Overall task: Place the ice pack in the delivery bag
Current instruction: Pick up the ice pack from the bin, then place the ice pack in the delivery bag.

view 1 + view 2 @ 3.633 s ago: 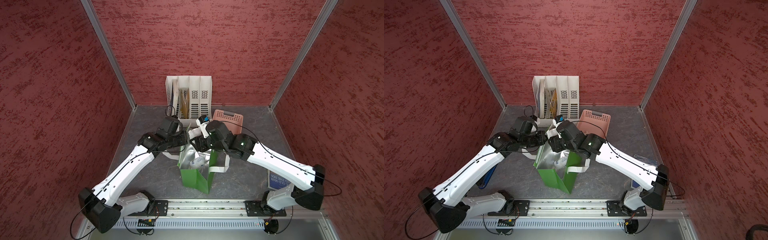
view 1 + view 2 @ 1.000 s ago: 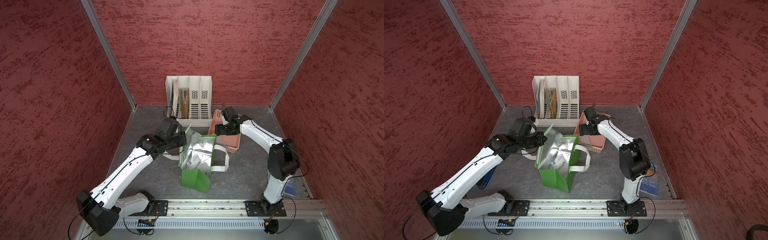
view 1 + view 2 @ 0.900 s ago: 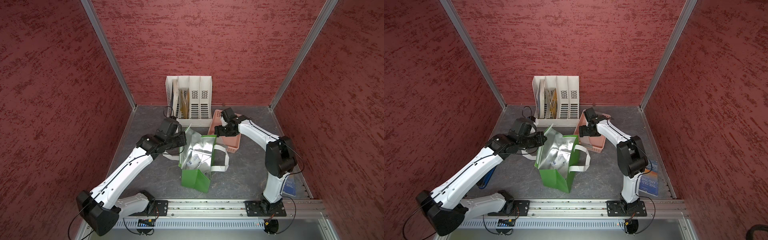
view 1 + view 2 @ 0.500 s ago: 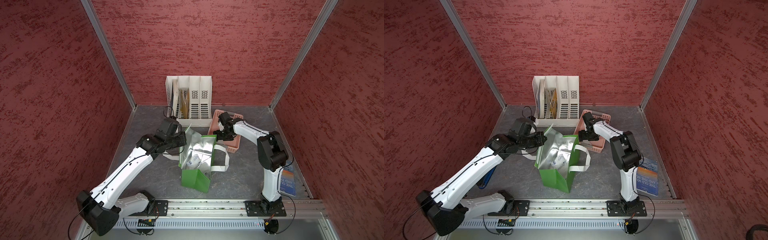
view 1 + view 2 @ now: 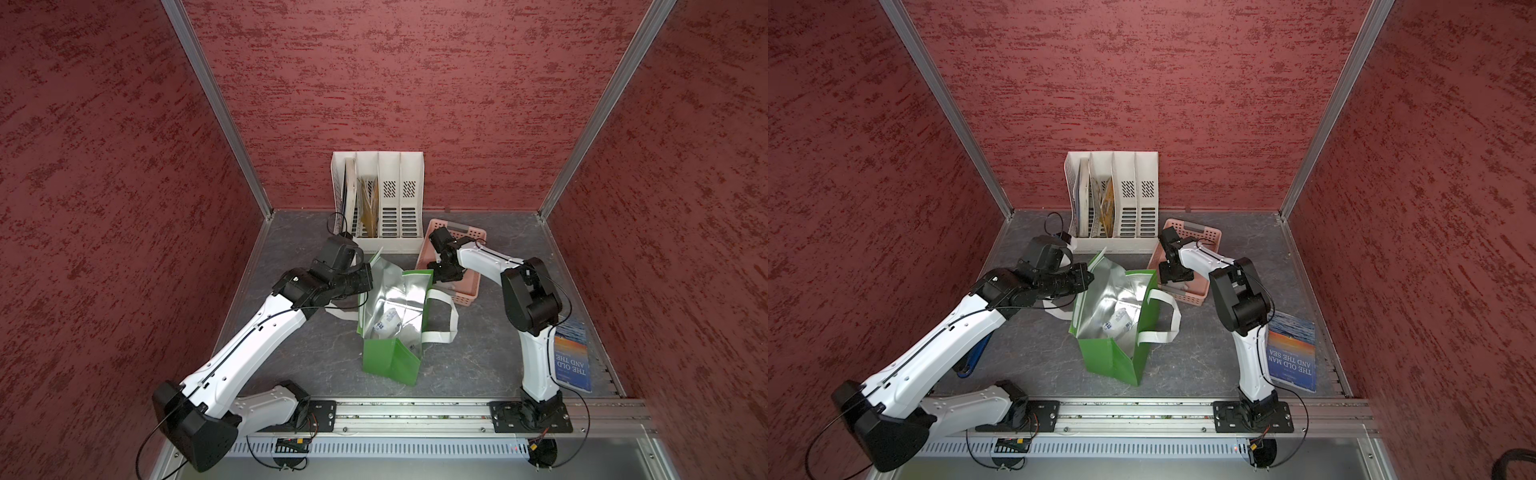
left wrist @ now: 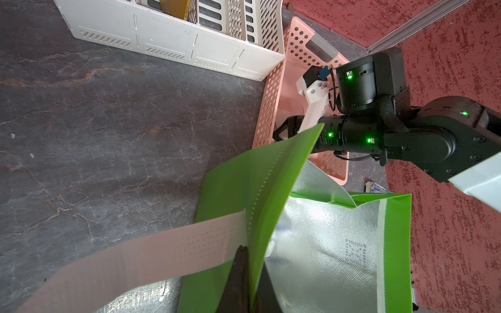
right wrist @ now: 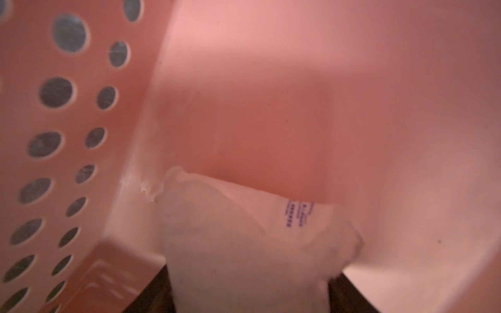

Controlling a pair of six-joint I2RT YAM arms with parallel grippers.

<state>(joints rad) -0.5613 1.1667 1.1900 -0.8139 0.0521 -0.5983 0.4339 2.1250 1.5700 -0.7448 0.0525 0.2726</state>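
The green delivery bag (image 5: 390, 361) (image 5: 1108, 357) stands open mid-table, silver lining showing, with a white printed packet (image 5: 386, 322) inside. My left gripper (image 5: 368, 276) (image 6: 250, 260) is shut on the bag's far-left rim, holding that wall up. Beside it, my right gripper (image 5: 446, 276) (image 5: 1177, 276) reaches down into the pink basket (image 5: 467, 297) (image 6: 267, 108). In the right wrist view the white ice pack (image 7: 244, 244) lies on the basket floor in a corner. Both dark fingers of that gripper (image 7: 250, 284) press against its sides.
A white file organiser (image 5: 390, 216) stands against the back wall, just behind the basket and bag. A blue book (image 5: 572, 357) lies at the right edge by the right arm's base. A blue object (image 5: 976, 357) shows under the left arm. Red walls enclose three sides.
The right arm left the bag's mouth, swung to the pink basket and dropped into it; its jaws are now around the ice pack. The left gripper kept its hold on the bag.
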